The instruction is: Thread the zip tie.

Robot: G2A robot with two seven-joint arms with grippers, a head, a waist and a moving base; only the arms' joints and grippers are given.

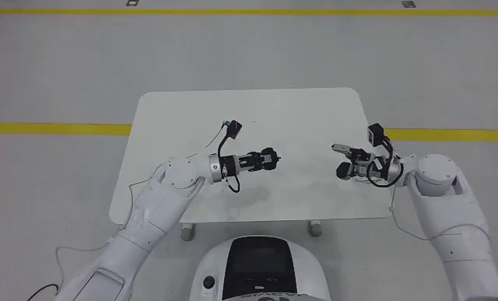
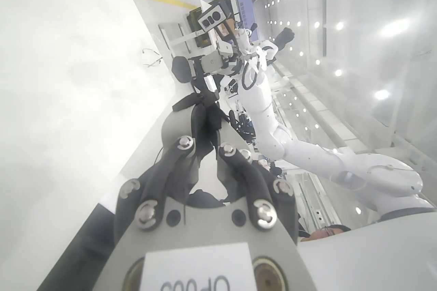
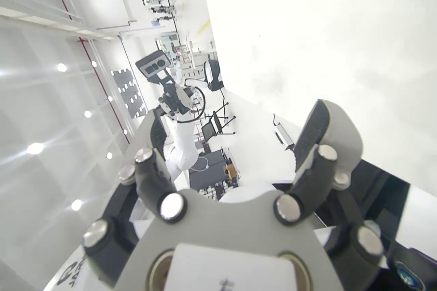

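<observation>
On the left of the top view, the left arm reaches in low over the white worktop (image 1: 249,114), forearm pointing toward the middle, w/ the left gripper (image 1: 271,158) over the centre-left part. Its jaws are pressed together; in the left wrist view we see no gap btwn the dark pads. A thin black strip pokes out sideways at the tips. We take it for the zip tie (image 2: 184,102), pinched there and, as far as we can tell, held clear of the surface rather than lying on it. Only a short piece shows, so we can't tell which end it is. In the top view it is at most a tiny dark speck at the jaw tips, too small to make out. Moving right, there is a stretch of bare worktop btwn the two arms. Then comes the right gripper (image 1: 338,160), over the centre-right part and turned back toward the left one, the two facing each other but well apart. Its jaws stand wide open w/ nothing btwn them; in the right wrist view (image 3: 239,121) the ribbed black pads (image 3: 309,135) sit far from each other, one on each side of the gap. Past the worktop's right edge, a yellow floor line (image 1: 471,134) runs across the grey floor.
</observation>
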